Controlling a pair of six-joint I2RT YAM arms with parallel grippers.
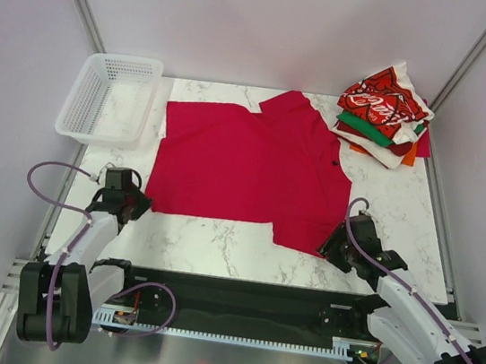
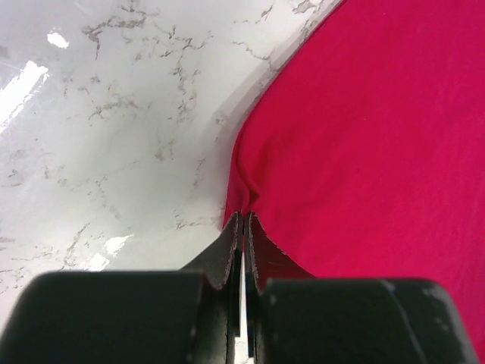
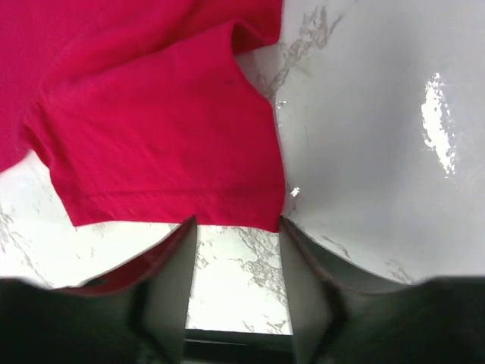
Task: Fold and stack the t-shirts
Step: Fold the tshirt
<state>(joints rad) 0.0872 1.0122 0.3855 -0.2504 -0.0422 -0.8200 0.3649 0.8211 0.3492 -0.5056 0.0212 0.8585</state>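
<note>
A plain crimson t-shirt [image 1: 245,164] lies spread flat on the marble table, one sleeve toward the back and one toward the near right. My left gripper [image 1: 136,204] sits at the shirt's near left corner. In the left wrist view its jaws are pressed together on that pinched corner [image 2: 244,199]. My right gripper [image 1: 332,246] is at the near right sleeve. In the right wrist view it [image 3: 237,224] stands open, fingertips touching the sleeve hem [image 3: 174,174], with bare marble between the fingers. Folded t-shirts [image 1: 387,112] are stacked at the back right, a red one with white script on top.
A white plastic mesh basket [image 1: 110,95] stands at the back left of the table. Grey walls close in the sides and back. A black rail [image 1: 235,303] with cables runs along the near table edge between the arm bases.
</note>
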